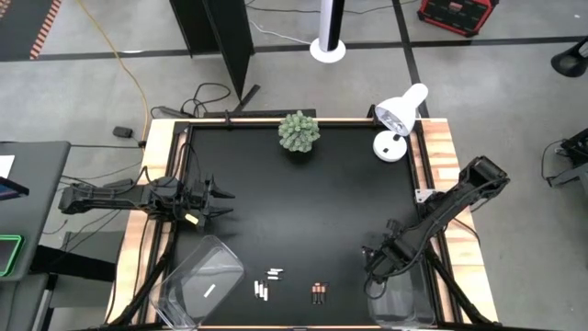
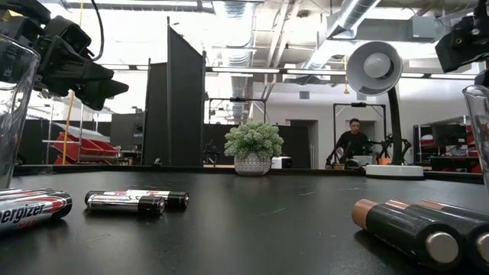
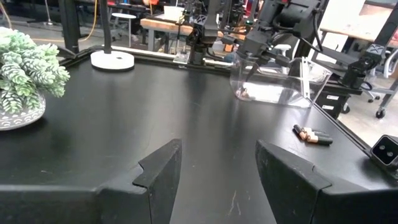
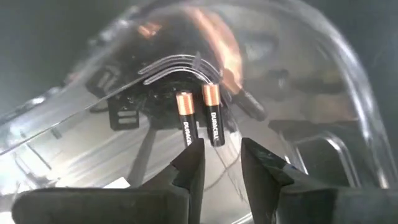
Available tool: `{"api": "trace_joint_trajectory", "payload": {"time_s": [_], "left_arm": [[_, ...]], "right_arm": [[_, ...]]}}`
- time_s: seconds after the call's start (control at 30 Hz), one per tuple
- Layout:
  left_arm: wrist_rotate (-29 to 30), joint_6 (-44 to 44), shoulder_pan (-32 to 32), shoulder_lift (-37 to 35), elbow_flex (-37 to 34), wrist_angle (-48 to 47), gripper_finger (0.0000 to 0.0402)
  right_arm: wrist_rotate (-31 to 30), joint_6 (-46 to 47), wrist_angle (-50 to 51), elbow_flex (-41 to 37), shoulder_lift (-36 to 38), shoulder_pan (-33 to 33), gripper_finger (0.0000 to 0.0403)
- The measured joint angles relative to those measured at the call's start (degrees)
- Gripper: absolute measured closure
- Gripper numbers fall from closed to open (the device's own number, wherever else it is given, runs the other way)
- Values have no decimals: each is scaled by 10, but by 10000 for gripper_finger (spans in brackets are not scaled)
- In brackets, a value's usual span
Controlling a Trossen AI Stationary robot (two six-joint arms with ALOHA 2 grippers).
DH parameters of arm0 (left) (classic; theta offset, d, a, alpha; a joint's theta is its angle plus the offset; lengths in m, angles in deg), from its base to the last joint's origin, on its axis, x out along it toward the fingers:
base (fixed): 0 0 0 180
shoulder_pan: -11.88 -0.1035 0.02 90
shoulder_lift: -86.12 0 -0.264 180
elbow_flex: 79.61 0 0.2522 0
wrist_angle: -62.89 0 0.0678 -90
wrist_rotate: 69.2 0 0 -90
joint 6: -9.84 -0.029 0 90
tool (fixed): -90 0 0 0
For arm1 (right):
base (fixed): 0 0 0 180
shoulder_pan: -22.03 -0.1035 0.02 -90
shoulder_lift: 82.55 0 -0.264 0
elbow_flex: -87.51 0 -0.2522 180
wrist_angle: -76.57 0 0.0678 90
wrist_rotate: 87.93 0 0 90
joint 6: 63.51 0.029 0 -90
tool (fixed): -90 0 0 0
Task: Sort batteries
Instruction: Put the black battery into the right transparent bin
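**Ana:** Right wrist view puts us inside the clear bin [image 4: 292, 93] at the table's front right corner. Two dark batteries with copper ends [image 4: 199, 118] lie on its floor just ahead of the right gripper [image 4: 221, 158], whose jaws are spread a little with nothing between them. I judge this a drop-off just finished.

**Ben:** So the next move calls for lifting that arm out of the bin and going for the loose batteries. From above, a small dark cluster [image 1: 319, 292] sits near the front edge, left of that bin, and white batteries [image 1: 267, 283] lie farther left, beside the second bin [image 1: 197, 285] at the front left corner.

**Ana:** And the left gripper [image 1: 219, 198] hangs by the left edge, jaws spread and empty, waiting.

**Ben:** The right wrist camera best shows the two batteries in the bin; from above the arm covers them. The table-level camera alone lets you read the labels on the white ones [image 2: 137, 201], and it shows the plant [image 2: 253, 149] and lamp [image 2: 382, 84] at the back edge.
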Motion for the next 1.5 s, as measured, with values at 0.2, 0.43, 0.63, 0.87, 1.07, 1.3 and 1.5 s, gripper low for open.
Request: {"api": "trace_joint_trajectory", "payload": {"time_s": [0.2,0.43,0.63,0.87,1.07,1.3,1.5], "left_arm": [[0,-5,0,0,0,0,201],[0,-5,0,0,0,0,201],[0,-5,0,0,0,0,201],[1,-5,0,0,0,0,201],[2,-4,0,0,0,0,201],[2,-4,0,0,0,-1,201],[2,-5,0,0,0,-1,201]], "right_arm": [[0,12,43,27,0,0,279],[0,10,85,96,0,-1,279],[0,8,92,156,0,2,278],[-27,-56,-49,170,-4,37,280],[-47,-182,-218,171,-60,83,280],[-10,-227,-265,180,-171,90,280],[-9,-236,-262,218,-237,64,280]]}}
